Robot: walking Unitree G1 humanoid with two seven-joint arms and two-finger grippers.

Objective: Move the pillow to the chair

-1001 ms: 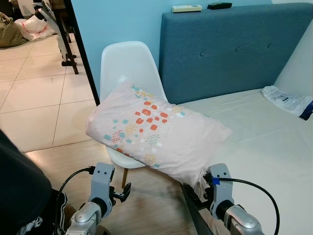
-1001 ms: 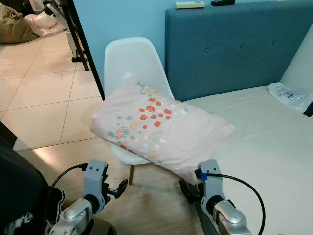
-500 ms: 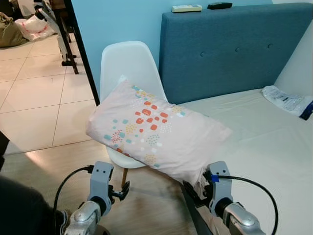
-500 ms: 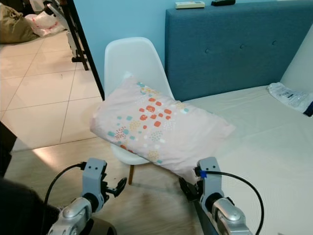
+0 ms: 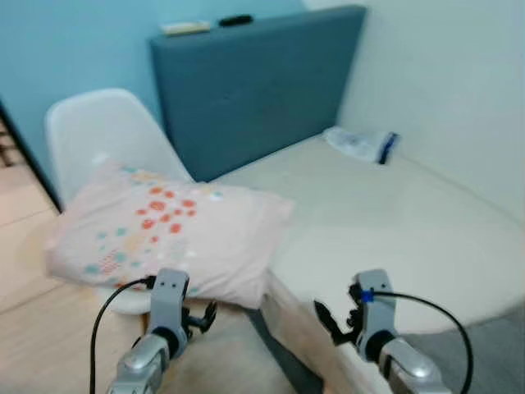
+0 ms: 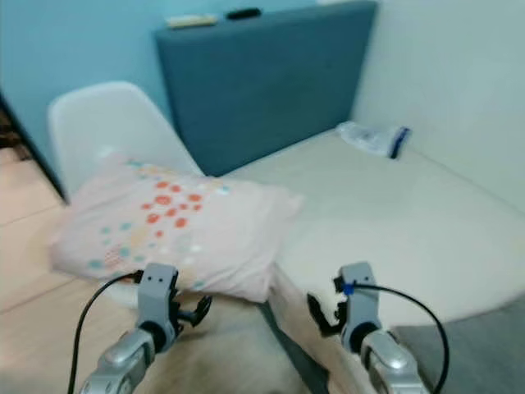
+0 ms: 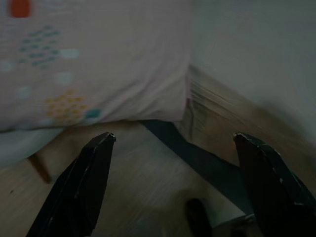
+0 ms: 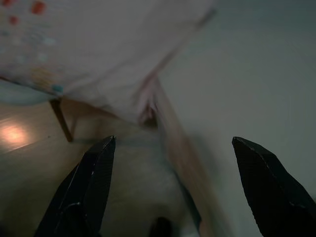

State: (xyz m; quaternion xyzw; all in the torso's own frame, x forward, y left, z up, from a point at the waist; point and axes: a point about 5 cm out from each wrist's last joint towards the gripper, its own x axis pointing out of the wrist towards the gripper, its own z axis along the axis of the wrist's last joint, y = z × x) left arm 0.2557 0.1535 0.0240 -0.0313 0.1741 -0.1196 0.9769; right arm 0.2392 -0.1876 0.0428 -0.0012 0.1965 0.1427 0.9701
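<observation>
The pink pillow (image 5: 164,234) with coloured dots lies across the seat of the white chair (image 5: 98,131), its right end reaching over the bed's edge. My left gripper (image 5: 199,316) hangs low in front of the pillow, open and empty, a little below its underside (image 7: 74,64). My right gripper (image 5: 328,320) is open and empty too, off to the right of the pillow's drooping corner (image 8: 143,106), in front of the bed's side. The picture is blurred.
The bed (image 5: 394,213) with its pale sheet spreads to the right, against a white wall. A blue headboard (image 5: 254,82) carries two remotes (image 5: 184,27). A plastic packet (image 5: 358,144) lies at the bed's far end. Wooden floor (image 5: 49,361) is below the chair.
The whole view has swung to the right, so the camera has turned. The dark-clothed person at the lower left has left the picture. My right gripper now stands clear of the pillow's corner.
</observation>
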